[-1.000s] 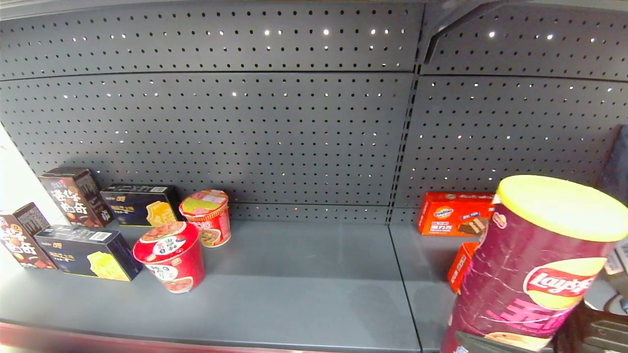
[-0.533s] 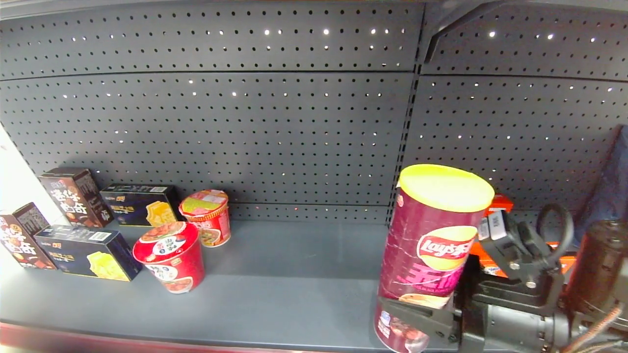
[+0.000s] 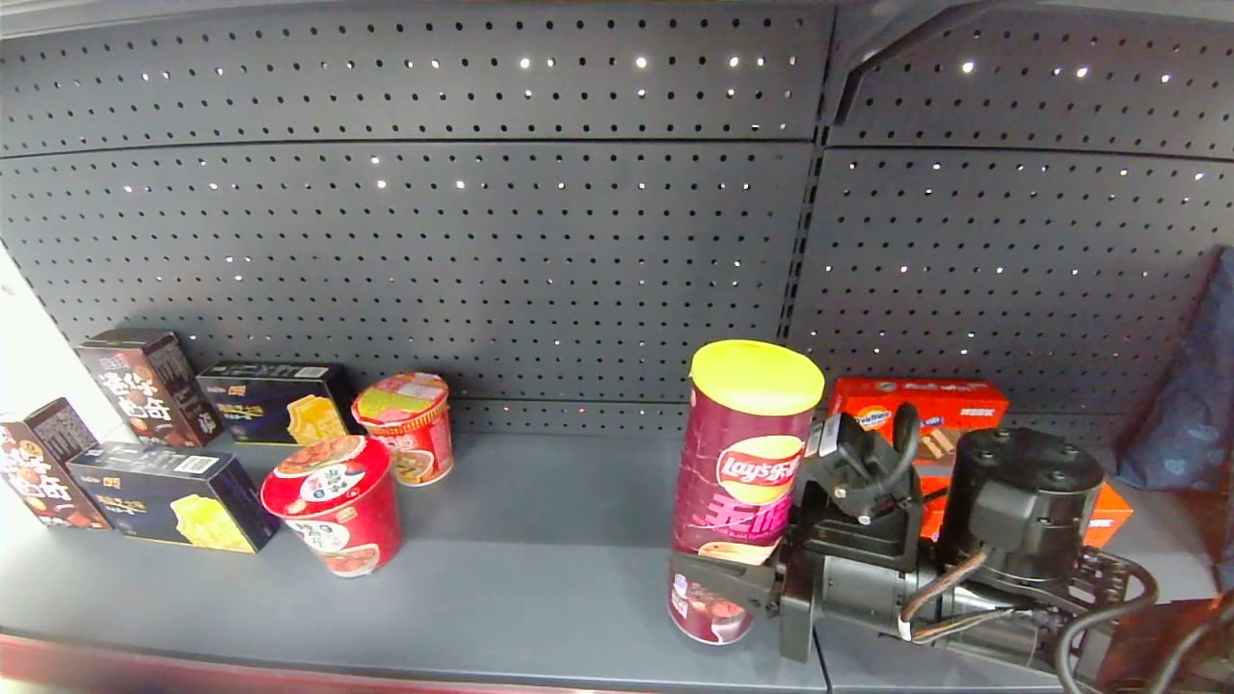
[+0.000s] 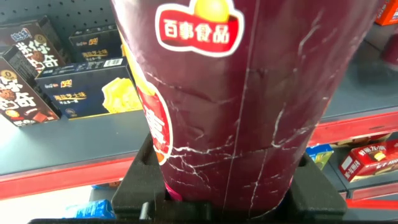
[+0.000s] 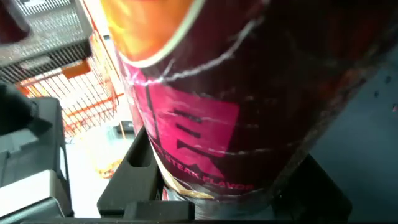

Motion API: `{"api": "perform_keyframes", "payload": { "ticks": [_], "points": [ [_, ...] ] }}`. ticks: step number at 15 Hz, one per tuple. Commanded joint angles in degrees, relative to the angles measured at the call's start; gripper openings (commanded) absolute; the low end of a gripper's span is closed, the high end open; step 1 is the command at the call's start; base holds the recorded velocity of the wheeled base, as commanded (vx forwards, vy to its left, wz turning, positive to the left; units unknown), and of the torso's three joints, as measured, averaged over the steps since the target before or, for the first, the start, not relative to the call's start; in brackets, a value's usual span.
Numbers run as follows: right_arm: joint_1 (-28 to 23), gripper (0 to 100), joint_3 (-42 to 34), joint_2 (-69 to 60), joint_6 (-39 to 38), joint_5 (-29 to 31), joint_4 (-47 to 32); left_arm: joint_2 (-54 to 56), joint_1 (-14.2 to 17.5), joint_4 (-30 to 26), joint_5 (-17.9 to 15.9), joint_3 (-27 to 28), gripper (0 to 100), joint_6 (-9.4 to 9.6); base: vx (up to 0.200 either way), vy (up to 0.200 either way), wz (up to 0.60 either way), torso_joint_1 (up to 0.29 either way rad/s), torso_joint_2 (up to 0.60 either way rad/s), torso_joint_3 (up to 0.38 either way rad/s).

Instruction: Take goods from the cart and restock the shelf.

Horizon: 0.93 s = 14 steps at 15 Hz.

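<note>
The right gripper [image 3: 742, 583] is clamped low around a purple chip can [image 3: 747, 463], probably to set it steadily on the grey shelf [image 3: 540, 578] near the front edge, left of the orange boxes [image 3: 916, 410]; the can stands upright, long axis vertical, yellow lid up, label facing outward. The left gripper [image 4: 227, 193] is clamped around a second chip can [image 4: 249, 93] before the shelf, likely held ready

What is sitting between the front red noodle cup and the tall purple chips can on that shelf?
Nothing: in the head view, bare grey shelf runs from the noodle cup to the chips can.
</note>
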<state>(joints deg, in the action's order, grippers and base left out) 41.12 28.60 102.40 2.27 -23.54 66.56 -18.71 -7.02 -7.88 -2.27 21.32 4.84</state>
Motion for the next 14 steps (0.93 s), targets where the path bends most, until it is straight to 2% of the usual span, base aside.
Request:
{"api": "perform_keyframes", "payload": {
  "ticks": [1, 3, 14],
  "points": [
    [-1.3, 0, -0.12, 3.16, 0.02, -0.19, 0.15, -0.1, -0.01, -0.04, 0.07, -0.32, 0, -0.01, 0.0, 0.0, 0.0, 0.0, 0.0, 0.0],
    [-2.62, 0, -0.65, 3.77, 0.19, -1.77, 0.24, 0.17, -0.01, -0.04, 0.07, -0.93, 0, -0.01, 0.0, 0.0, 0.0, 0.0, 0.0, 0.0],
    [-2.62, 0, 0.49, 9.31, 0.63, -4.32, 2.87, 0.26, -0.01, -0.04, 0.77, -1.72, 0, -0.18, 0.0, 0.0, 0.0, 0.0, 0.0, 0.0]
  ]
}}
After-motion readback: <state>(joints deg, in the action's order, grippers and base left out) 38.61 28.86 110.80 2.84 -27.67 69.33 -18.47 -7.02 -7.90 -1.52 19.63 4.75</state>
